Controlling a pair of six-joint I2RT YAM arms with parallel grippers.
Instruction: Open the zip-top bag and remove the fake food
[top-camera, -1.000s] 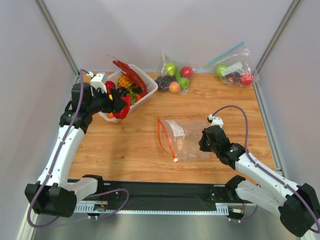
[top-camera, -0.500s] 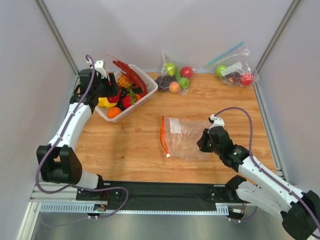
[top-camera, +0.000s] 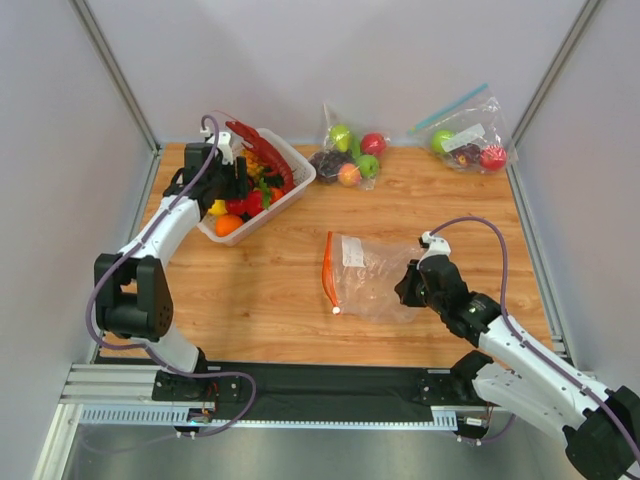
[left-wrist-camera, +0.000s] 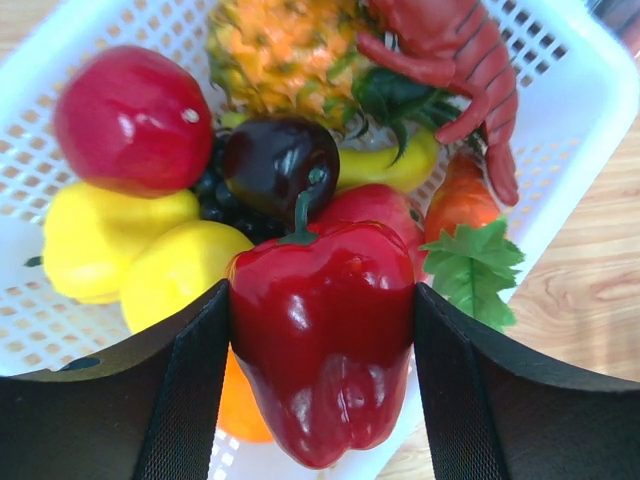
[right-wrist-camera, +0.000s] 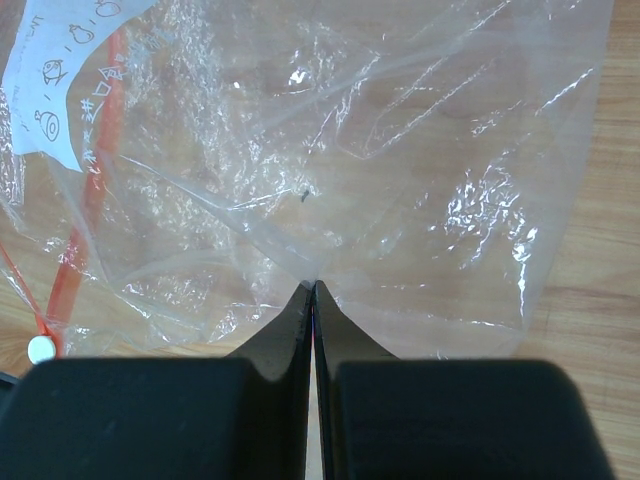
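My left gripper (left-wrist-camera: 321, 295) is shut on a glossy red pepper (left-wrist-camera: 325, 330), one piece of the fake food, and holds it over the white basket (left-wrist-camera: 580, 90). The dark-red lobster (left-wrist-camera: 450, 60) and the orange carrot (left-wrist-camera: 460, 200) lie in that basket. In the top view the left gripper (top-camera: 237, 185) hangs above the basket (top-camera: 298, 165). The clear zip-top bag (top-camera: 375, 275) lies flat mid-table, its orange-red zip strip (top-camera: 328, 268) to the left. My right gripper (right-wrist-camera: 313, 287) is shut, pinching the bag's plastic (right-wrist-camera: 380, 150) near its right side (top-camera: 408, 285). The white label (right-wrist-camera: 60, 110) shows.
The basket also holds a pineapple (left-wrist-camera: 280, 45), yellow fruits (left-wrist-camera: 110, 235), a red apple (left-wrist-camera: 130, 120) and a dark plum (left-wrist-camera: 280, 165). At the back edge lie a clear bag of apples and grapes (top-camera: 348, 155) and a bag with a blue zip strip (top-camera: 468, 138).
My left arm swung the red pepper from the basket's near-left corner to over the basket. The zip-top bag's mouth flattened and shifted slightly right. The right gripper stayed shut on it.
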